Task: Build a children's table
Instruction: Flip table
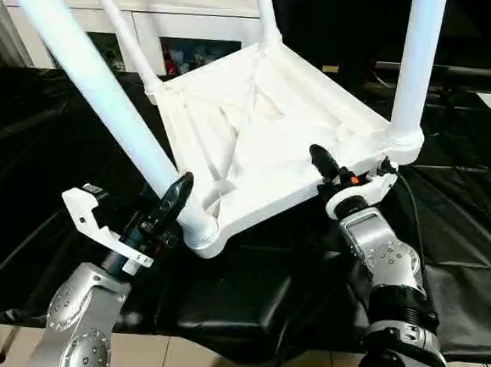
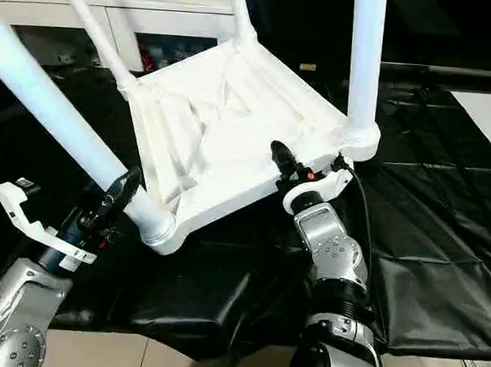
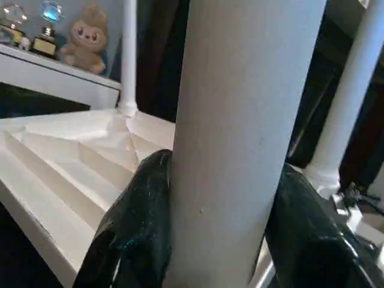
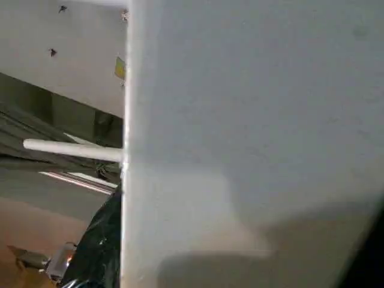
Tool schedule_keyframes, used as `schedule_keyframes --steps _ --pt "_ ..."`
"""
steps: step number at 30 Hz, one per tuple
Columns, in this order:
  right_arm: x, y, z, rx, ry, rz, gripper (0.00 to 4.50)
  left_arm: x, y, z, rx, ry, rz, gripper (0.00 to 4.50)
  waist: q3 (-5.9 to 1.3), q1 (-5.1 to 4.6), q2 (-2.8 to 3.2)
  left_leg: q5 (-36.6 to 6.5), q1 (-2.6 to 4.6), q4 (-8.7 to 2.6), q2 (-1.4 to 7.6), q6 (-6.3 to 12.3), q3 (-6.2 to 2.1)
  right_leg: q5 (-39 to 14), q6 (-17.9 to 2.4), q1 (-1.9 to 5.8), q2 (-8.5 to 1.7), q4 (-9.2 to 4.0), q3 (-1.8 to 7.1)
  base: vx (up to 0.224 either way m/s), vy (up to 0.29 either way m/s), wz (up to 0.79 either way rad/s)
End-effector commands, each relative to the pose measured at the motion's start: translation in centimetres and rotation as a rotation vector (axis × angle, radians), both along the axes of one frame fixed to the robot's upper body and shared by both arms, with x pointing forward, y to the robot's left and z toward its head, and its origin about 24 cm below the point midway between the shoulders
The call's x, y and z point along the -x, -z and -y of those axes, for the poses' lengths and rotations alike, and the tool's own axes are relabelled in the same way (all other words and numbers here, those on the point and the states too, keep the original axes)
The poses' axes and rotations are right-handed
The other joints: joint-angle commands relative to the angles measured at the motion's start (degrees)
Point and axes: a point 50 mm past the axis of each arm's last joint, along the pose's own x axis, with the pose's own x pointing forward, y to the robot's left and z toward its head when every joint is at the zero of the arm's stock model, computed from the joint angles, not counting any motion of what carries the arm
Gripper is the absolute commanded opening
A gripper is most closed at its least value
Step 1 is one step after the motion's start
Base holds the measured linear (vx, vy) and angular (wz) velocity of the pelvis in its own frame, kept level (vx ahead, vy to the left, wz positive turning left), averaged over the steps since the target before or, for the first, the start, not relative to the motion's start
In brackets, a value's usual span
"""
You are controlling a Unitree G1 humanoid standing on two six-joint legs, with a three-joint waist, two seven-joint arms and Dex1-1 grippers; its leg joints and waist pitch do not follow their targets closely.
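Overhead, the left gripper's [image 1: 176,197] glossy black jaws clamp a smooth white tube leg [image 1: 100,87]; right gripper's [image 1: 335,174] jaws pinch the ribbed tabletop's [image 1: 259,125] rim.

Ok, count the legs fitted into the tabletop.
4, one in each corner socket: near-left leg held in the left gripper, far-left leg, far-right leg, near-right leg beside the right gripper. None seems hidden.
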Motion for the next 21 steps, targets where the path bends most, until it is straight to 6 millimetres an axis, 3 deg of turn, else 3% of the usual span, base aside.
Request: schedule_keyframes --steps 1,3,6,11,14,21 --pt "0.0 -0.9 0.2 0.044 0.012 0.044 2.01 -0.3 1.2 -0.1 0.095 -0.028 -0.084 2.62 -3.20 0.01 -1.41 -7.35 0.80 -3.60 2.58 2.23 -0.53 -9.41 -9.43 2.20 -3.86 -4.23 2.06 0.000 0.000 0.00" --pt "0.0 -1.3 0.3 0.061 0.018 0.061 2.00 -0.3 1.0 -0.2 0.101 -0.017 -0.074 2.70 -3.29 0.12 -1.47 -7.06 0.77 -3.57 2.54 1.88 -0.51 -9.35 -9.49 2.21 -3.84 -4.09 2.08 0.000 0.000 0.00" --pt "0.1 -1.9 0.9 0.106 0.036 0.092 2.00 -0.2 0.8 -0.8 0.089 -0.069 -0.063 3.09 -3.51 0.34 -1.45 -4.85 0.74 -3.36 2.68 2.55 -0.58 -5.18 -9.42 2.20 -3.63 -3.73 2.02 0.000 0.000 0.00" --pt "0.9 -3.2 2.2 0.199 0.073 0.143 2.00 -0.2 0.7 -3.4 0.105 -0.261 -0.059 3.51 -3.58 0.74 -1.65 -2.90 0.61 -3.07 2.58 3.65 -0.56 -2.48 -8.94 2.30 -3.61 -3.49 2.02 0.000 0.000 0.00" --pt "1.7 -3.9 4.2 0.293 0.150 0.152 1.99 0.2 0.4 -6.1 0.124 -0.391 -0.048 3.58 -3.61 1.26 -1.46 -3.11 0.80 -3.00 2.68 3.14 -0.58 -2.87 -8.33 2.10 -3.51 -3.59 1.96 0.000 0.000 0.00" --pt "2.9 -5.2 6.0 0.343 0.226 0.165 1.98 0.7 0.1 -8.3 0.102 -0.467 -0.035 3.58 -3.35 1.14 -1.40 -6.74 0.74 -3.57 2.55 0.57 -0.76 -7.47 -6.04 1.88 -3.52 -3.82 2.02 0.000 0.000 0.00"
